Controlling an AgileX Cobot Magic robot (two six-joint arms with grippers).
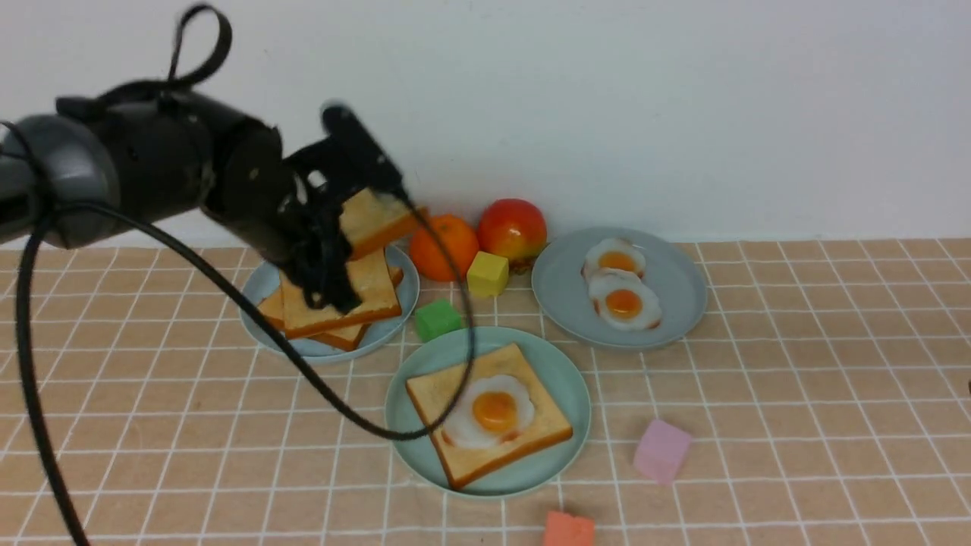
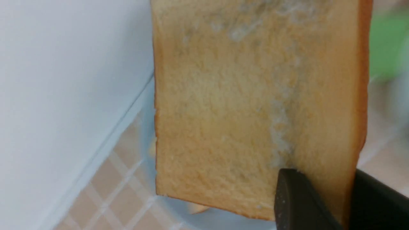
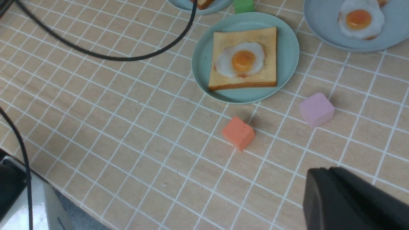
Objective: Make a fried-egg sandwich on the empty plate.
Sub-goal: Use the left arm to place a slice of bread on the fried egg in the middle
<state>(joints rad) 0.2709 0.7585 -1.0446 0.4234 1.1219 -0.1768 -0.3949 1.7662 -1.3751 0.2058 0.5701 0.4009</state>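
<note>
items on checked peach tablecloth (image 1: 834, 379), as seen from the front: left gripper (image 2: 326, 185), pinching one held toast slice (image 1: 377, 218) by its crust edge, one finger on each face; the slice is tilted and lifted above the toast stack (image 1: 364, 303), which sits on the left grey-blue plate (image 1: 404, 299) at the rear left. mint-green plate (image 1: 565, 379), front centre, carrying a base toast slice (image 1: 546, 428) laid flat, with a fried egg (image 1: 491, 409) on top of it, yolk up; no second slice over it. right grey-blue plate (image 1: 675, 288), rear right, holding two spare eggs (image 1: 622, 299), overlapping each other. orange (image 1: 447, 246) and apple (image 1: 513, 227), side by side against the white wall between the two grey-blue plates. yellow cube (image 1: 487, 273), just in front of the fruit. green cube (image 1: 438, 318), between the toast plate and the mint-green plate. pink cube (image 1: 661, 449), near the mint-green plate's right side. coral cube (image 1: 567, 528), at the front edge, just below that plate. black cable (image 1: 303, 371), looping from the left arm across the mint-green plate's left side. right gripper (image 3: 351, 198), off to the right over bare cloth, fingers pressed together with nothing between them.
</note>
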